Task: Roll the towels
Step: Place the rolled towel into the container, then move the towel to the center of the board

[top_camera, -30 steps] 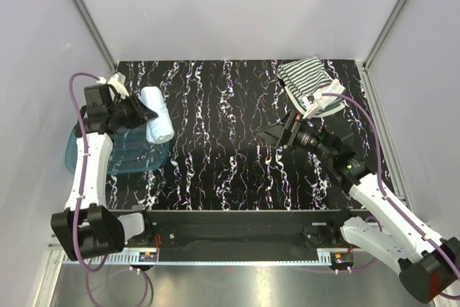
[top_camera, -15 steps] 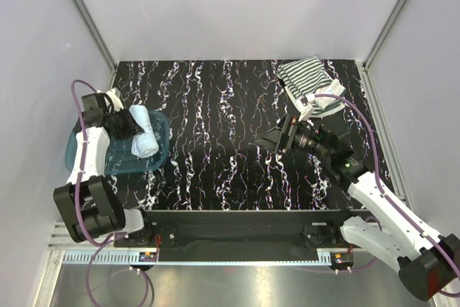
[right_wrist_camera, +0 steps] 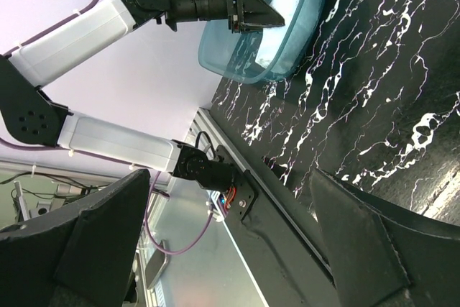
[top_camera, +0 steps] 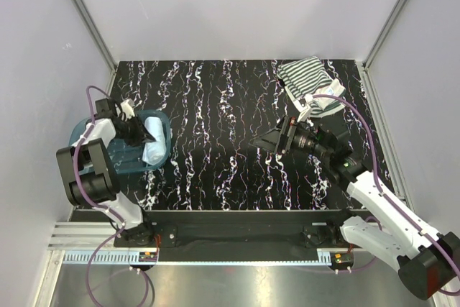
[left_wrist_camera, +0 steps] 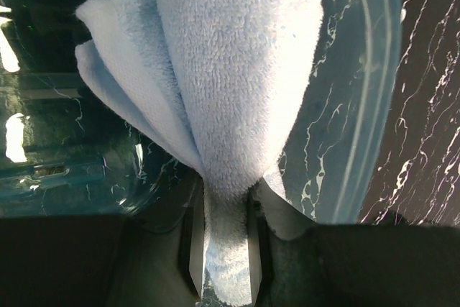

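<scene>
Left gripper (left_wrist_camera: 224, 249) is clamped around the middle of the light blue towel (left_wrist_camera: 230, 70), jaws pinched tight on the cloth. The rest of the bundle sticks out on both sides of the jaws, inside the translucent blue tub (left_wrist_camera: 374, 91). From the wrist view it reads as a folded or rolled wad of several layers, thick at the far end. I can't tell how tight the roll is, or whether it rests on the tub floor or hangs just off it. Right gripper (top_camera: 269, 138) is spread wide with nothing between the jaws, hovering over the dark marbled worktop (top_camera: 215, 106) and aimed across it toward the left arm. The striped towel (top_camera: 305, 80) lies behind that gripper, beside its wrist, well apart from the open jaws, and nothing touches it. Top view shows it bunched flat with the white patch at its near edge; it doesn't look like a roll to me. My read: the blue one is essentially done and being dropped off, release pending. The striped one is not started, so roughly half of the job is left.
</scene>
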Available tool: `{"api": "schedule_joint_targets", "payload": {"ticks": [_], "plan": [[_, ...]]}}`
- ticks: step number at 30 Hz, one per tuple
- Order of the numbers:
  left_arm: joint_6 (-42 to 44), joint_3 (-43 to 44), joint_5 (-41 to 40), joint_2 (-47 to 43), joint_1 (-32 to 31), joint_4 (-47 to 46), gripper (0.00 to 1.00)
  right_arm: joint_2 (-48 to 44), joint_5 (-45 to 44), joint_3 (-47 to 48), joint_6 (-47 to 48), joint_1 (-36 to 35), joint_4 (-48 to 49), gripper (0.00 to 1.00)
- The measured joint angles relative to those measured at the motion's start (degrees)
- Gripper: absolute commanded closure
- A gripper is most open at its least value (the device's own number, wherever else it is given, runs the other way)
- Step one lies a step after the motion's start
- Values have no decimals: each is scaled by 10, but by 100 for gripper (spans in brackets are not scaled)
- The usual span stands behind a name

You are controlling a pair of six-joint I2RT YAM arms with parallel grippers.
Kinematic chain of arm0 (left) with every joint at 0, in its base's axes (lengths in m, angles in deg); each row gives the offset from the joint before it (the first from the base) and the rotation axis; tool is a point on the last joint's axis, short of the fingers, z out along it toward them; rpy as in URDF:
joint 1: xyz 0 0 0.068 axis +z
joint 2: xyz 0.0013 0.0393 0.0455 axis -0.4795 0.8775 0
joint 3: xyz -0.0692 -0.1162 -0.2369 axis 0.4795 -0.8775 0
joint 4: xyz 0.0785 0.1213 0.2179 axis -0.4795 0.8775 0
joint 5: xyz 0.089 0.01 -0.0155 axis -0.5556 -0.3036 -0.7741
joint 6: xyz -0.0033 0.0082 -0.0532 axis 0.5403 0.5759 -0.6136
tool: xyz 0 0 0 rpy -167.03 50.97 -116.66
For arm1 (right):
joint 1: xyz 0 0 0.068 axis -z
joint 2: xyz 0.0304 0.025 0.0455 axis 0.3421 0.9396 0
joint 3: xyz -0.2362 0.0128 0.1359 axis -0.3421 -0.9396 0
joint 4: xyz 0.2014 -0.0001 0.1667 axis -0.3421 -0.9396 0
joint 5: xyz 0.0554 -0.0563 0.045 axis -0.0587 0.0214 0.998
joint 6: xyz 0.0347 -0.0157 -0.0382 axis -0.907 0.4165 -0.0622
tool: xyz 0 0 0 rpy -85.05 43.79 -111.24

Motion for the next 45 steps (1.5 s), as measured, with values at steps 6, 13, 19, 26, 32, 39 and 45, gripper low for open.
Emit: {"api": "schedule_joint_targets", "payload": {"ticks": [6,13,19,26,32,39,45], "plan": [[1,-2,15,23,2,-2,80,0,1,-4,0,0,2,0],[1,4,31,49,4,0,64,0,2,-4,0,0,2,0],[3,4,-3,34,3,5,1,-1,2,-3,1,0,-5,0],[-2,7,-39,-13,3,20,1,-1,-2,1,12,0,-35,0],[-9,52,-73,-95,3,59,1,1,-21,33,35,0,-80,0],[-50,106,-87,-260,-28,49,1,66,-116,146,74,7,-170,0],[-137,57,-15,-376,-165,-32,1,200,-192,283,103,110,-265,2]]}}
